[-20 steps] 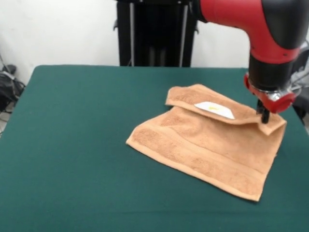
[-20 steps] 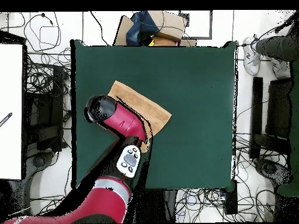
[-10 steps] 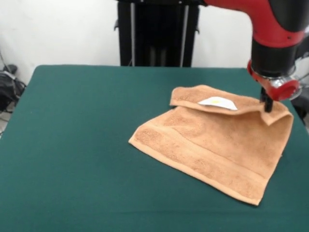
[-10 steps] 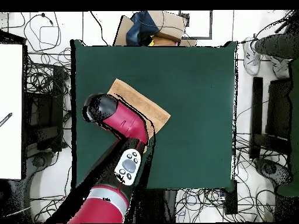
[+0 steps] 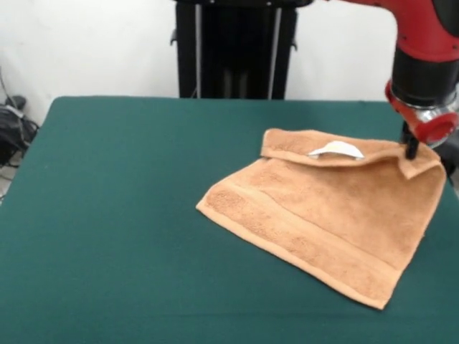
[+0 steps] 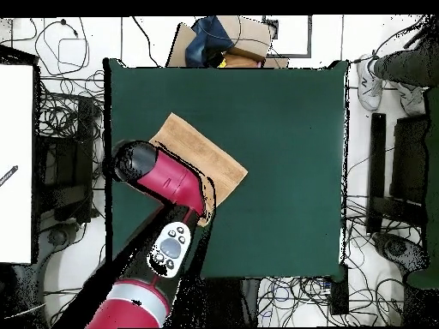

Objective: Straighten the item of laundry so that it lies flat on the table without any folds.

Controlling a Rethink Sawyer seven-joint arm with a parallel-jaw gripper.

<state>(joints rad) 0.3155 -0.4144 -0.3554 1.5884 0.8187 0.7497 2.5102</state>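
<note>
One light orange-brown terry towel [image 5: 326,218], far edge folded over (white label [image 5: 337,149] showing), unflattened on dark green felt table [image 5: 107,215]; black gripper [image 5: 411,149] pinching the flap's corner.

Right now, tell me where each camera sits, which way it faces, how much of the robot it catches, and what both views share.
Front view: across the table, looking slantwise down toward the robot; shows the towel, the red wrist and the end effector pinching the folded far edge.
Overhead view: above the table, looking straight down; shows the red arm, cut off at the bottom edge, lying over part of the towel.
Shared: the green table, the towel, the arm.
</note>
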